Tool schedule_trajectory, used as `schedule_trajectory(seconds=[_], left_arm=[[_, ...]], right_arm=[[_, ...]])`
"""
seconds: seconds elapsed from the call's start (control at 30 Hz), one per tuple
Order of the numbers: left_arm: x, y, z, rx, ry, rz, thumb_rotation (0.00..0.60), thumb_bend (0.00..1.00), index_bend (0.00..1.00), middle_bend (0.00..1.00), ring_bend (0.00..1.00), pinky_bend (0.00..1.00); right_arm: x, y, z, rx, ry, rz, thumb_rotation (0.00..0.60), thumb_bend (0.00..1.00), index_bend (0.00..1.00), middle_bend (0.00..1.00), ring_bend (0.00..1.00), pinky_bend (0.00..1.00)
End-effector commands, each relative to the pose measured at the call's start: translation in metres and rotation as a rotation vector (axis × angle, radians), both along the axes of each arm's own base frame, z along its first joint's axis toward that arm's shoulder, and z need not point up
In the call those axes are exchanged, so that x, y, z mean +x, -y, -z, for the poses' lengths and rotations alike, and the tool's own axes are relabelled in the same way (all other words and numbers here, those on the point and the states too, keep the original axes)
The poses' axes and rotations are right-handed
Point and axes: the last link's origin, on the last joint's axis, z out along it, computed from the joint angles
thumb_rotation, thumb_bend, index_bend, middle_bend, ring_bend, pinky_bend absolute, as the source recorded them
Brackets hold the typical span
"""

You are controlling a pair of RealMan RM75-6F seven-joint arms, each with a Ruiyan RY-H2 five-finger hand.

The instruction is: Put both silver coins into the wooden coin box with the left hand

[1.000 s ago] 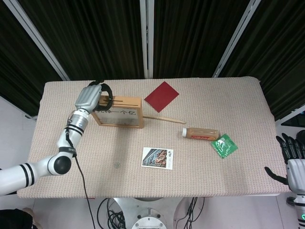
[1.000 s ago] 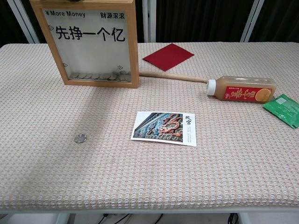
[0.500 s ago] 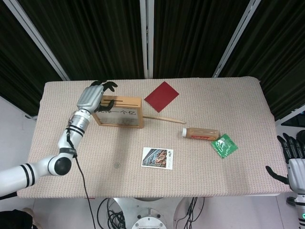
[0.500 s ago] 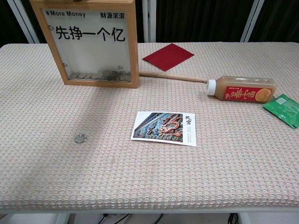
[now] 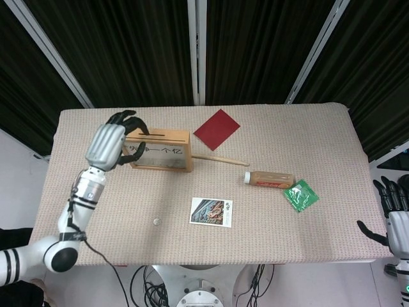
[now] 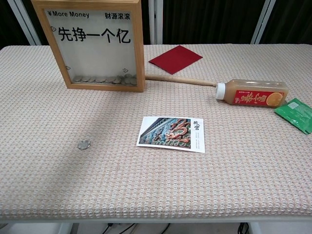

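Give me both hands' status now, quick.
Left hand: open, fingers spread, holding nothing, beside the coin box.
Right hand: open, empty, off the table's right edge.

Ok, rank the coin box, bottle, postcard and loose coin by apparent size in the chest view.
1. Wooden coin box
2. Postcard and bottle: too alike to rank, and the postcard lies nearer the camera
3. Silver coin

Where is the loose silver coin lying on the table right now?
The silver coin lies flat on the table's near left part, left of the postcard and in front of the wooden coin box.
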Motion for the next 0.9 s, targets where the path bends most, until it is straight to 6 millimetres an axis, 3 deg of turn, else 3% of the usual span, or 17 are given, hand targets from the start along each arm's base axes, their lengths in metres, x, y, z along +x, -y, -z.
schedule_trajectory(seconds=[0.03,0.23,0.43,0.6,0.7,0.9], left_arm=[[-0.036,0.054,-0.005,-0.037,-0.017,-0.03,0.6,0.42,0.45,0.34,0.15,0.21],[-0.08,0.099,0.029,-0.151,-0.029,-0.07,0.6,0.42,0.46,0.34,0.15,0.21],[-0.11,0.12,0.08,-0.195,-0.112,-0.028,0.6,0.42,0.46,0.34,0.15,0.21],[-0.122,0.126,0.112,-0.195,-0.188,0.035,0.6,0.42,0.44,0.33,0.15,0.2],[-0.124,0.129,0.127,-0.16,-0.217,0.071,0.6,0.41,0.37,0.29,0.15,0.2],[-0.125,0.134,0.15,-0.161,-0.243,0.124,0.6,0.28,0.33,0.27,0.15,0.18]], right_arm=[[-0.001,0.001,0.001,0.003,0.001,0.004,0.6,0.12,0.0,0.0,0.0,0.0],[0.004,0.001,0.001,0.007,0.005,-0.018,0.6,0.12,0.0,0.0,0.0,0.0],[0.01,-0.001,0.0,0.006,0.007,-0.031,0.6,0.12,0.0,0.0,0.0,0.0],[0.009,-0.004,-0.001,0.006,0.012,-0.022,0.6,0.12,0.0,0.0,0.0,0.0],[0.007,-0.005,-0.002,-0.001,0.004,-0.013,0.6,0.12,0.0,0.0,0.0,0.0],[0.005,-0.006,-0.003,-0.003,0.005,-0.006,0.6,0.12,0.0,0.0,0.0,0.0]])
